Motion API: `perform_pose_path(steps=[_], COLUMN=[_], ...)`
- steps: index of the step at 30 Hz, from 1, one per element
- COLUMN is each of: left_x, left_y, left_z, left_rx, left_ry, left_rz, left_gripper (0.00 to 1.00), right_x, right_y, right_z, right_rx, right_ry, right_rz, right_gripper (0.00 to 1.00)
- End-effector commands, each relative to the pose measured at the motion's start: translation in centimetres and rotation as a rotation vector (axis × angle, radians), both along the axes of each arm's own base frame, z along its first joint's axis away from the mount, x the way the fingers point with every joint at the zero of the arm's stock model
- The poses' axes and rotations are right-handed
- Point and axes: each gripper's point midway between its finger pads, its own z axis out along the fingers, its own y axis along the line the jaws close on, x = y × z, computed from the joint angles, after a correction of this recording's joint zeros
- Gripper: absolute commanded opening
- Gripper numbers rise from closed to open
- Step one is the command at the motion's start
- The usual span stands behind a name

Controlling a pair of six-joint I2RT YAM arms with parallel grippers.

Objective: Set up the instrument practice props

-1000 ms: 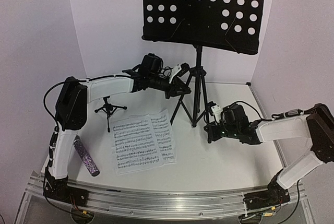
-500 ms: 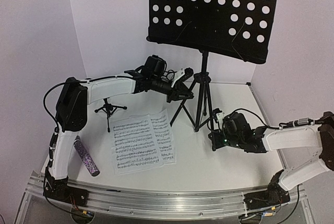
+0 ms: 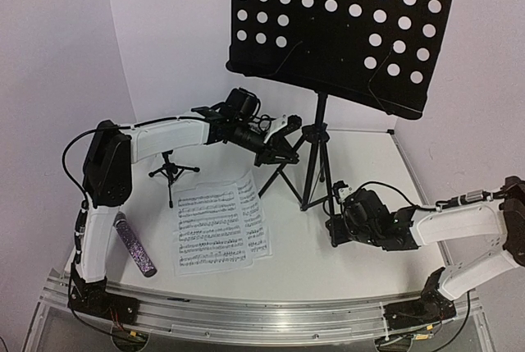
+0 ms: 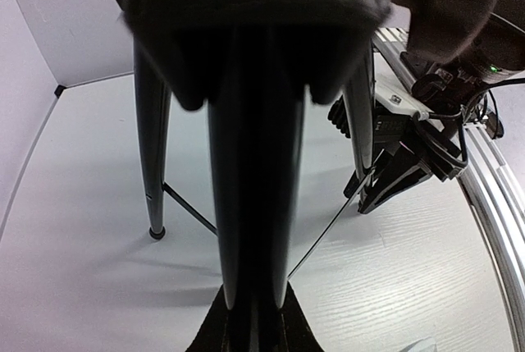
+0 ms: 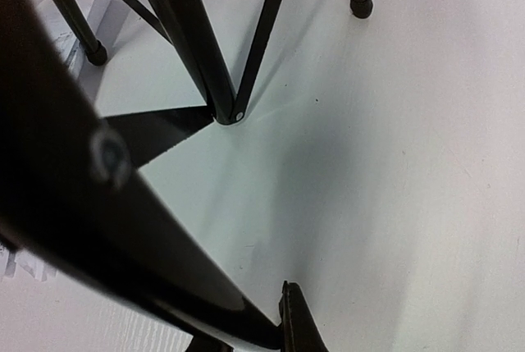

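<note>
The white worktop (image 3: 328, 262) sits between pale walls (image 3: 49, 48). From above, the black perforated-tray tripod music stand (image 3: 336, 24) stands far centre. The left end effector (image 3: 277, 153) is clamped on one of its legs and the right end effector (image 3: 335, 208) on another. White sheet-music pages (image 3: 215, 229) lie near left. In the left wrist view, the gripped leg fills the centre. In the right wrist view, a leg runs down to the fingertip.

We can read no words or numbers; the white sheet-music pages (image 3: 215, 229) carry printed notation too small to read.
</note>
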Motion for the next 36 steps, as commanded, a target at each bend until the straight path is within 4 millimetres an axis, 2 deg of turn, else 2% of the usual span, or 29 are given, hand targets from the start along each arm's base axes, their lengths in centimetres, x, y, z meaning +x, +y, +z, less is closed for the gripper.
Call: perform_pose_path(steps=[1, 6, 10, 16, 21, 24, 29, 34, 36], left_x=[4.7, 4.3, 4.0, 2.6, 1.4, 1.1, 0.5, 0.3, 0.7], left_y=[7.2, 8.5, 9.4, 10.5, 10.5, 10.6, 9.8, 8.3, 8.1], left_z=[1.6, 1.2, 0.9, -2.1, -4.1, -4.7, -4.2, -3.1, -2.8], left_rx=[0.099, 0.128, 0.138, 0.185, 0.212, 0.216, 0.175, 0.123, 0.107], left_ry=[-0.048, -0.024, -0.013, 0.051, 0.041, 0.051, 0.065, 0.102, 0.114], left_rz=[0.146, 0.155, 0.168, 0.177, 0.171, 0.172, 0.165, 0.184, 0.208], left_gripper=[0.0, 0.0, 0.0, 0.0, 0.0, 0.0, 0.0, 0.0, 0.0], right_x=[-6.4, -8.0, -8.2, -8.5, -8.8, -7.9, -4.8, -3.3, -3.1], right_y=[-9.8, -10.8, -11.2, -10.9, -11.0, -10.8, -8.5, -6.6, -6.0], right_z=[-6.7, -6.4, -6.7, -7.8, -8.2, -7.1, -3.7, -0.4, 0.8], right_rx=[-0.247, -0.24, -0.248, -0.28, -0.292, -0.298, -0.301, -0.279, -0.257], right_ry=[0.326, 0.346, 0.349, 0.396, 0.426, 0.385, 0.266, 0.18, 0.156], right_rz=[-0.344, -0.389, -0.407, -0.418, -0.451, -0.452, -0.341, -0.211, -0.174], right_gripper=[0.0, 0.0, 0.0, 0.0, 0.01, 0.09, 0.25, 0.53, 0.59])
